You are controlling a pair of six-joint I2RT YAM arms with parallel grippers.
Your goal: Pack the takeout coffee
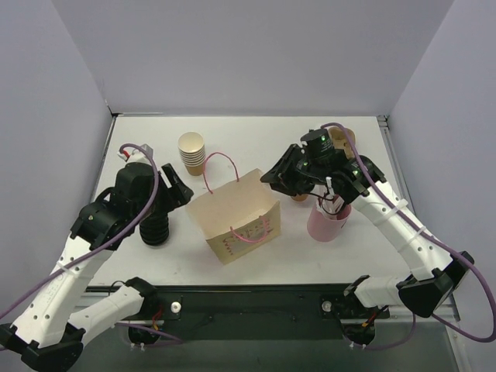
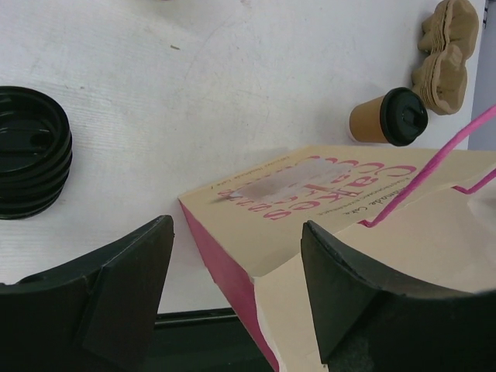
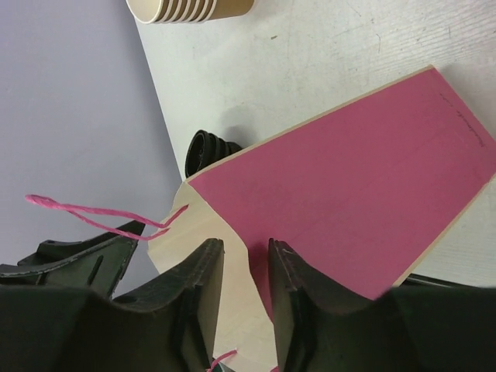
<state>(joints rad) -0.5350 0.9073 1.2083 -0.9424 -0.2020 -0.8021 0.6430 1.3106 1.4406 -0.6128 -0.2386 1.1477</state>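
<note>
Near right claw (image 3: 246,260), takeout coffee (image 2: 385,118) sits ungripped.

Overhead, the right arm is hiding most of the takeout coffee (image 1: 298,198). The left wrist view's edge is cutting off the lid stack (image 2: 31,155). Lettering on the paper bag (image 2: 325,225) is showing blurred.

Robot lab test cell dressed with café props, not a working shop.
White tabletop (image 1: 256,139) boxed in by plain pale panels (image 1: 232,54) along far edge and both side edges. Left arm (image 1: 85,232) and right arm (image 1: 395,217) bolted to black rail (image 1: 256,306) at near edge, purple cables (image 1: 434,248) hanging loose. Props staged on top: paper bag (image 1: 232,213), stack of paper cups (image 1: 192,152), stack of black lids (image 1: 155,229).
</note>
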